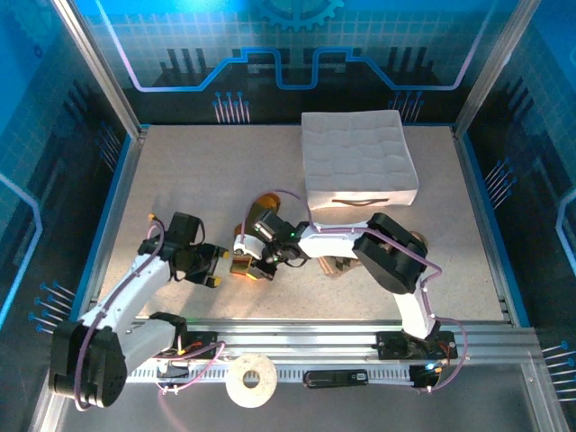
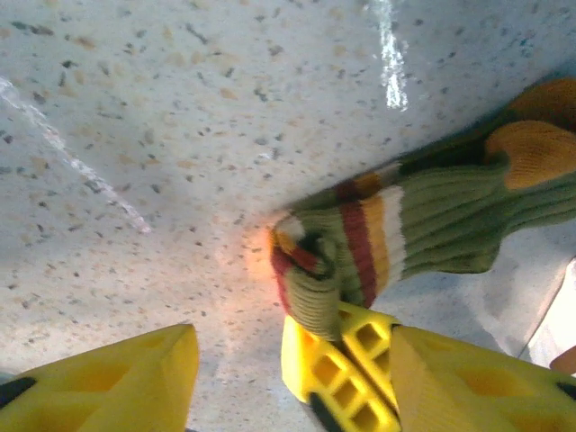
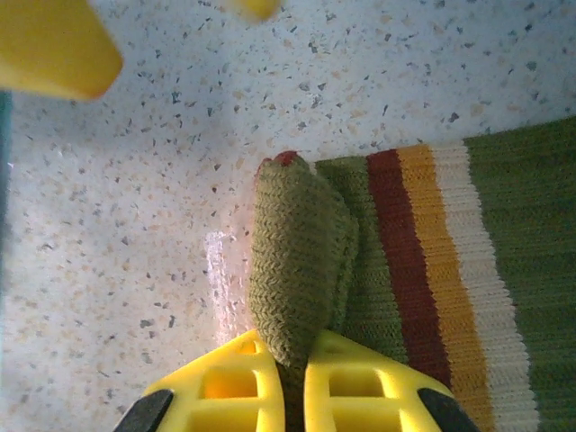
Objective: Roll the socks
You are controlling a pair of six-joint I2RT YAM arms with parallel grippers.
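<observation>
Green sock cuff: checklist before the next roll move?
1. Right gripper clamped on the folded cuff of the olive-green sock: ok.
2. Left gripper open, not gripping the sock: ok.
3. Striped part of the sock lies flat on the table: ok.
4. Roll finished: not ok, only the cuff end is folded over.
5. White box apart from both grippers: ok.
6. Fold tight enough to hold if released: cannot tell.
</observation>
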